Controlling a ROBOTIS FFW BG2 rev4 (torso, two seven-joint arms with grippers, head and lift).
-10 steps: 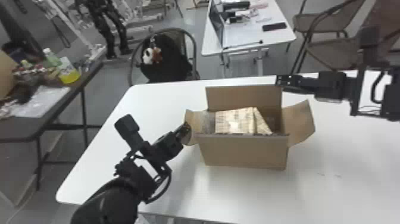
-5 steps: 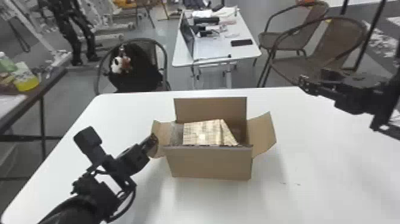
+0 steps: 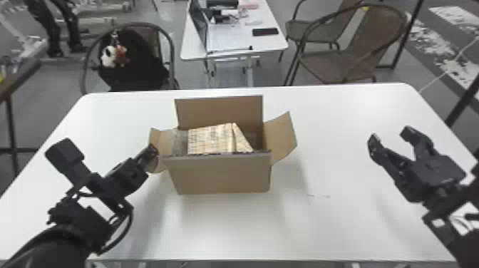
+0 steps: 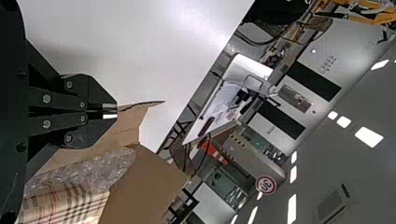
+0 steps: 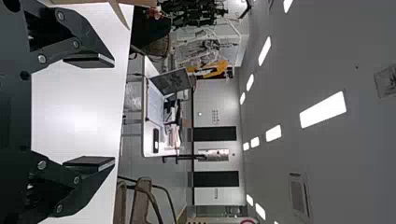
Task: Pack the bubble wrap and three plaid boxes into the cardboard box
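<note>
Brown cardboard box (image 3: 221, 176), flaps up, on white tabletop (image 3: 338, 160). Inside: clear bubble wrap (image 3: 180, 142) at left; tan plaid boxes (image 3: 210, 139) beside it, count unclear. Left black pincer (image 3: 152, 149): closed on left flap (image 3: 163, 139). Right black pincer (image 3: 389, 133): wide open, well right of box.

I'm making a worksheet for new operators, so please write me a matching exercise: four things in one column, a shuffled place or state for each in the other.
1. Left hand
2. Right hand
3. Bubble wrap
4. Cardboard box

A. Fingers apart, holding nothing
B. Standing on the table, top open
C. Fingers closed on the left flap
D. Inside, beside plaid

Pairs: 1-C, 2-A, 3-D, 4-B
</note>
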